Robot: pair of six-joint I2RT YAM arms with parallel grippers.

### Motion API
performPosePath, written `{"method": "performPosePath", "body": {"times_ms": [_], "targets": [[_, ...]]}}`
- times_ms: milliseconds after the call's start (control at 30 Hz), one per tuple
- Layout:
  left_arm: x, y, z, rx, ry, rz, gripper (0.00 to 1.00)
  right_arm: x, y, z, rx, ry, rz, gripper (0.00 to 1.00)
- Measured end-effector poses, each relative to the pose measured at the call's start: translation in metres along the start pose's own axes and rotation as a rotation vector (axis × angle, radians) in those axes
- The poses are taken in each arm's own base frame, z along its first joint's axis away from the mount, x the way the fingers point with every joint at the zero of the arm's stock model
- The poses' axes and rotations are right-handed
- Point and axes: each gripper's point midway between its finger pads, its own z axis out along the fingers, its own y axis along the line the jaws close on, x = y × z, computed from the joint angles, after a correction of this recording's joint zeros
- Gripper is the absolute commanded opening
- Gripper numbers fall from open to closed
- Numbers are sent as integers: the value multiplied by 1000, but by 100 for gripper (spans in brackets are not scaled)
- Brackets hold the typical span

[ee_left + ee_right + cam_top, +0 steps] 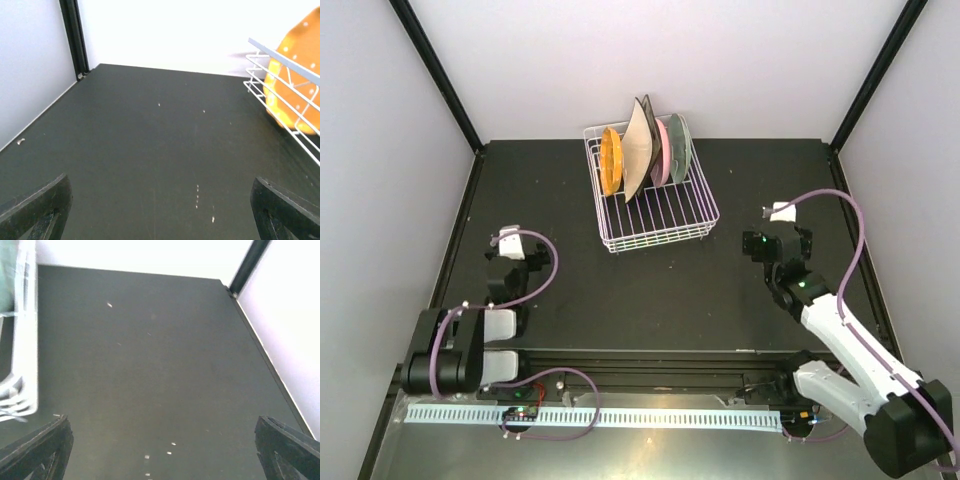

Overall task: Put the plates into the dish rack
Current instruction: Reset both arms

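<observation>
Standing at the far middle of the desk (550, 200) was the dish rack (660, 225) | at least four plates on edge inside, orange plate (611, 160) leftmost, none seen loose | rack lay forward-right of left claw (160, 181), forward-left of right claw (162, 420), about equally near | both claws spread apart, empty

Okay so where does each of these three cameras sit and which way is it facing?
Top external: above and behind the arms, looking down on the table and the dish rack holding plates; both arms show, left gripper and right gripper open.
Left wrist: on the left arm, low, facing the back wall; its fingers at the bottom corners, orange plate at right.
Right wrist: on the right arm, facing the back wall; its fingers at the bottom corners, dish rack at left.
Shared: all three show the dish rack.
</observation>
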Motion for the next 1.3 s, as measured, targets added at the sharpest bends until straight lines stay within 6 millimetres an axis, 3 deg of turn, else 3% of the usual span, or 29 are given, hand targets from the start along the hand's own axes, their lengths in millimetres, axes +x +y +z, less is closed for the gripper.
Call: {"method": "performPosePath", "body": {"times_ms": [133,233,433,633,733,867,1067,1300], "targets": [[17,-4,-1,34,-11,26,99,42,-23,35,31,-11,-12,100],[14,-10,1,69,-28,43,99,57,-38,51,42,-36,-2,100],[-27,-24,18,130,-107,63,99,61,-56,73,47,-137,64,100],[-19,-26,18,140,-74,70,99,50,-51,102,20,-175,123,100],[-14,-26,19,142,-54,70,99,49,-46,106,-3,-232,131,100],[-10,-26,19,144,-35,71,99,66,-43,106,-12,-218,131,100],[-15,-29,25,155,-33,77,99,48,-44,103,-18,-285,142,100],[-16,-31,26,166,-26,87,99,46,-43,102,-21,-291,143,100]]}}
